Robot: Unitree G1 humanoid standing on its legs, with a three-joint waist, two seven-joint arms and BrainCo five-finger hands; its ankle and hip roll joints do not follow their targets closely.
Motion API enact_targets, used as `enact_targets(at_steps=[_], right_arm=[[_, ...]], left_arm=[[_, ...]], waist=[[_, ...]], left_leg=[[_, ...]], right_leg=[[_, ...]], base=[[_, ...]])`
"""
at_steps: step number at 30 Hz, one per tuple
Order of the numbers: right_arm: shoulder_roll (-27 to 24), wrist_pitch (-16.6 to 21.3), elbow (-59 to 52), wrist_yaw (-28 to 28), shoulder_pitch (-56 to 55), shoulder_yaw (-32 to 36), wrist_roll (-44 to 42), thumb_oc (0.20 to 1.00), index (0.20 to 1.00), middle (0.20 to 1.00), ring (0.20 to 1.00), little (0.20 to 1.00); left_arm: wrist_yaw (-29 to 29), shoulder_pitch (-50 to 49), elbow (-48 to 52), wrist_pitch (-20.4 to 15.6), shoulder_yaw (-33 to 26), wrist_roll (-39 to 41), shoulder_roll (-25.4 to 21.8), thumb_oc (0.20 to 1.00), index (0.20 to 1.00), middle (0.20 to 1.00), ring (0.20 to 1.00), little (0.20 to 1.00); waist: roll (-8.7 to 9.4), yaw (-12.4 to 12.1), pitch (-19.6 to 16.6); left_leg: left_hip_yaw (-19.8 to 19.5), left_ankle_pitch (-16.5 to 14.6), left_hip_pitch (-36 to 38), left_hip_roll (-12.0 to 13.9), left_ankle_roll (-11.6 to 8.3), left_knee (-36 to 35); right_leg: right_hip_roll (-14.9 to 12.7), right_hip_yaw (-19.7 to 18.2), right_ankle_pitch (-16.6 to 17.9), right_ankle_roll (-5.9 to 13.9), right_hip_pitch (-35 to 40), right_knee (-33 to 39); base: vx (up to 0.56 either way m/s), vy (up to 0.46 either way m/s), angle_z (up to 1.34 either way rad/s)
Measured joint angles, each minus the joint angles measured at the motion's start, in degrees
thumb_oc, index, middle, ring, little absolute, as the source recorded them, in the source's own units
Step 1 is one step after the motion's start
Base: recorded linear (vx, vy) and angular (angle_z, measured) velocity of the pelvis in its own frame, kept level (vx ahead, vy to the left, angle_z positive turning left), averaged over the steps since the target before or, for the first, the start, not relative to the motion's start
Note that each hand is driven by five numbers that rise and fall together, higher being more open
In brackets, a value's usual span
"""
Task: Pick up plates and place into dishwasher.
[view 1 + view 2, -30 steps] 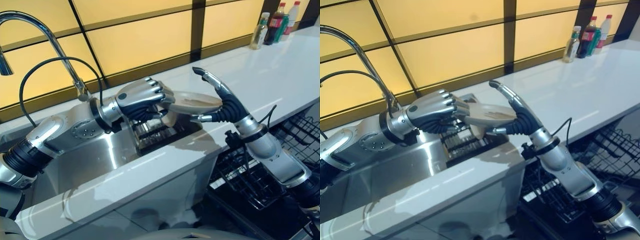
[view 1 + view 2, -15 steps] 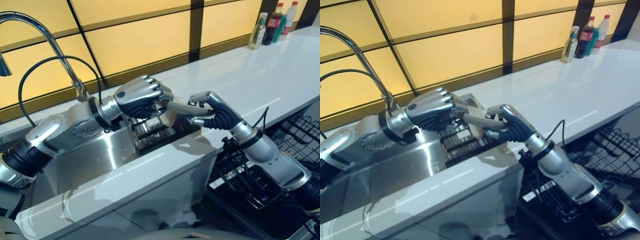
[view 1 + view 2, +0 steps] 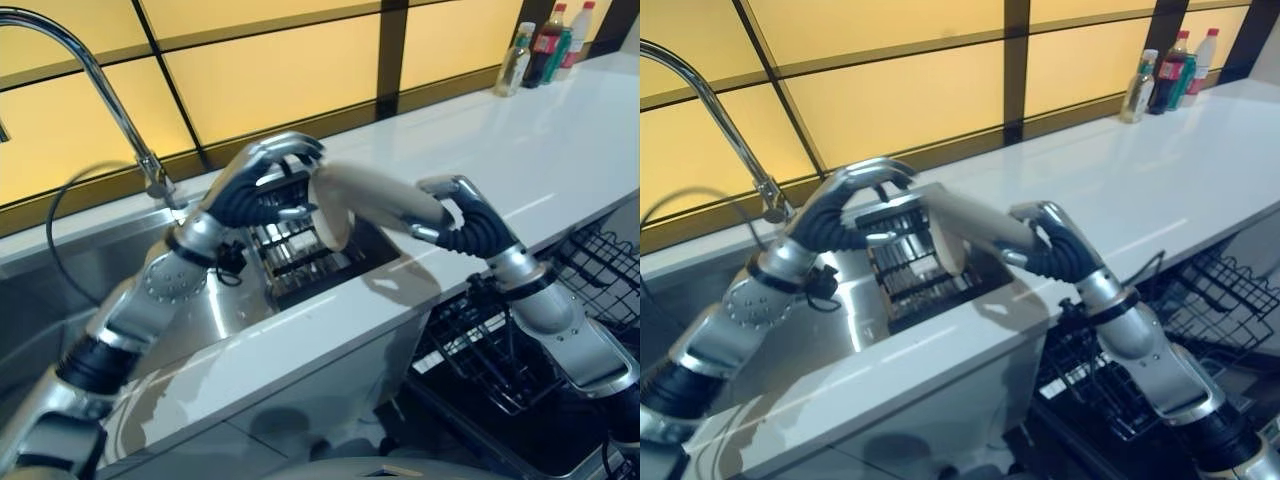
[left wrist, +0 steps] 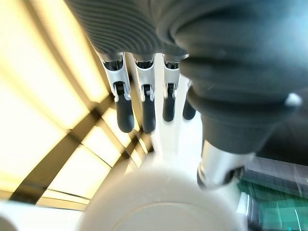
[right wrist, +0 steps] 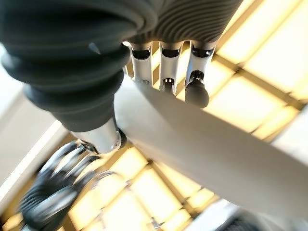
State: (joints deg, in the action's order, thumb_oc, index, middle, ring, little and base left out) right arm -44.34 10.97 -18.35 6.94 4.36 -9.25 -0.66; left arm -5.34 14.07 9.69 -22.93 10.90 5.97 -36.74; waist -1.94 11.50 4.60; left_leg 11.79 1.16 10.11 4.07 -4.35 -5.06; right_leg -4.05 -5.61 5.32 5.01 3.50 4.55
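Observation:
A pale beige plate (image 3: 370,195) hangs tilted above the sink's right end. My right hand (image 3: 470,220) is shut on its right rim, fingers over the top and thumb beneath, as the right wrist view shows on the plate (image 5: 202,144). My left hand (image 3: 250,195) stands open just left of the plate, fingers spread and off the rim. In the left wrist view its straight fingers (image 4: 144,108) point past the plate (image 4: 159,207). The black wire dishwasher rack (image 3: 485,350) lies pulled out below the counter, under my right forearm.
A dark dish rack (image 3: 300,250) sits in the steel sink (image 3: 250,300) under the plate. A curved tap (image 3: 90,60) rises at the back left. The white counter (image 3: 540,150) runs to the right, with bottles (image 3: 545,45) at its far end.
My right hand closed on the plate's rim. My left hand then let go, opened and lifted a little. The plate now tilts in the right hand alone.

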Motion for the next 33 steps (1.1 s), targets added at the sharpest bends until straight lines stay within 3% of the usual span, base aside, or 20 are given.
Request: enact_targets(at_steps=[4,8,11,17,20,21,22,24,25,26,27,29,33], right_arm=[[1.2,-1.4,1.1,-0.2,-0.1,0.5,-0.1,0.200,0.200,0.200,0.200,0.200],[4.1,-2.5,1.4,0.4,-0.7,1.5,0.0,0.200,0.200,0.200,0.200,0.200],[6.0,-2.7,1.5,1.2,-3.5,6.2,0.0,0.200,0.200,0.200,0.200,0.200],[6.1,-3.0,3.3,2.6,-3.4,6.8,0.0,0.200,0.200,0.200,0.200,0.200],[6.4,-3.1,4.8,3.8,-1.7,6.3,0.0,0.200,0.200,0.200,0.200,0.200],[6.6,-3.1,5.9,4.7,-1.1,6.3,0.0,0.200,0.200,0.200,0.200,0.200],[6.7,-3.1,7.0,5.5,-0.6,6.4,0.0,0.200,0.200,0.200,0.200,0.200],[6.8,-3.4,8.0,7.1,-0.2,6.5,0.1,0.200,0.200,0.200,0.200,0.200],[6.8,-3.4,7.8,7.7,-0.2,6.6,0.6,0.200,0.200,0.200,0.200,0.200],[7.2,-3.5,7.8,8.3,-0.2,6.5,1.2,0.200,0.200,0.200,0.200,0.200],[7.4,-3.5,7.7,8.9,0.0,6.5,1.3,0.200,0.200,0.200,0.200,0.200],[7.5,-4.1,8.0,9.8,-0.2,6.3,1.9,0.200,0.200,0.200,0.200,0.200],[7.5,-5.4,8.3,9.9,-0.6,6.2,2.4,0.200,0.200,0.200,0.200,0.200]], left_arm=[[1.4,-3.9,-0.1,2.5,-1.3,6.4,7.4,1.000,1.000,1.000,1.000,1.000],[4.4,-4.4,-0.1,4.5,-0.6,13.6,12.1,1.000,1.000,1.000,1.000,1.000],[6.9,-6.3,0.3,4.8,0.1,15.6,12.9,1.000,1.000,1.000,1.000,1.000],[7.3,-6.8,0.3,6.5,3.7,16.4,12.8,1.000,1.000,1.000,1.000,1.000],[7.2,-6.4,-0.2,7.8,3.8,18.6,12.8,1.000,1.000,1.000,1.000,1.000],[7.5,-6.4,-0.2,8.1,4.0,19.9,12.8,1.000,1.000,1.000,1.000,1.000],[7.9,-6.4,-0.1,8.2,4.1,20.4,13.0,1.000,1.000,1.000,1.000,1.000],[8.5,-6.3,0.0,8.5,4.3,21.2,13.3,1.000,1.000,1.000,1.000,1.000],[8.9,-6.3,0.0,8.6,4.3,21.2,13.0,1.000,1.000,1.000,1.000,1.000],[9.1,-6.2,0.0,8.6,4.2,21.3,12.4,1.000,1.000,1.000,1.000,1.000],[9.2,-6.2,-0.1,8.6,4.2,21.5,12.2,1.000,1.000,1.000,1.000,1.000],[9.6,-6.1,-0.2,8.8,4.4,21.9,12.7,1.000,1.000,1.000,1.000,1.000],[9.3,-6.1,-0.2,9.3,4.6,21.9,13.2,1.000,1.000,1.000,1.000,1.000]], waist=[[0.64,-2.8,1.0],[2.01,-1.1,2.2],[2.22,-1.1,2.9],[3.51,-1.2,3.7],[4.93,-1.5,4.4],[5.13,-1.6,4.6],[4.03,-2.5,4.6],[2.59,-3.3,5.2],[3.28,-3.3,4.9],[4.68,-3.7,4.2],[5.10,-5.1,4.1],[3.79,-5.2,3.9],[3.58,-4.9,3.8]], left_leg=[[-5.8,-1.7,0.6,-1.4,0.67,0.6],[-5.5,-1.7,0.4,-3.1,1.94,0.4],[-5.0,-1.5,0.5,-4.3,2.72,0.6],[-3.1,-1.5,1.2,-5.5,3.33,0.6],[-1.0,-1.8,1.2,-6.0,3.76,1.2],[0.3,-2.2,0.7,-6.1,3.90,2.2],[1.2,-2.8,-0.2,-4.5,4.11,2.7],[3.4,-2.7,-1.0,-1.5,3.75,3.2],[3.6,-2.9,-1.0,-1.5,3.12,3.6],[3.9,-3.5,-1.0,-2.4,2.32,4.4],[3.8,-4.0,-1.0,-2.6,1.70,5.2],[3.5,-4.3,-1.6,-1.5,1.29,5.6],[4.2,-4.3,-0.6,-0.2,0.74,5.4]], right_leg=[[0.3,-5.0,0.6,0.75,-2.0,-1.4],[-1.5,-5.5,0.2,2.04,-3.0,-3.0],[-2.4,-6.4,-0.3,2.80,-4.0,-4.6],[-3.3,-7.9,0.0,3.81,-4.7,-5.1],[-4.5,-5.4,0.1,3.94,-6.7,-6.3],[-5.4,-2.2,-1.0,5.04,-7.1,-5.6],[-5.7,0.3,-2.6,7.23,-7.8,-6.1],[-5.2,4.6,-3.5,6.19,-11.7,-18.9],[-6.1,6.1,-4.1,5.66,-11.3,-21.7],[-6.2,6.1,-5.7,4.81,-9.8,-19.3],[-5.9,6.3,-6.2,1.69,-9.0,-16.8],[-4.6,6.5,-4.1,1.10,-8.0,-13.3],[-3.4,7.2,-1.0,0.42,-5.5,-7.7]], base=[[-0.15,0.129,-0.59],[-0.14,0.126,-0.09],[-0.11,0.108,-0.08],[-0.10,0.039,-0.14],[-0.15,0.008,-0.34],[-0.14,-0.006,-0.48],[-0.11,-0.027,-0.59],[-0.08,-0.065,-0.40],[-0.05,-0.089,-0.24],[-0.02,-0.113,-0.50],[0.00,-0.145,-0.62],[0.03,-0.164,-0.36],[0.05,-0.138,-0.22]])
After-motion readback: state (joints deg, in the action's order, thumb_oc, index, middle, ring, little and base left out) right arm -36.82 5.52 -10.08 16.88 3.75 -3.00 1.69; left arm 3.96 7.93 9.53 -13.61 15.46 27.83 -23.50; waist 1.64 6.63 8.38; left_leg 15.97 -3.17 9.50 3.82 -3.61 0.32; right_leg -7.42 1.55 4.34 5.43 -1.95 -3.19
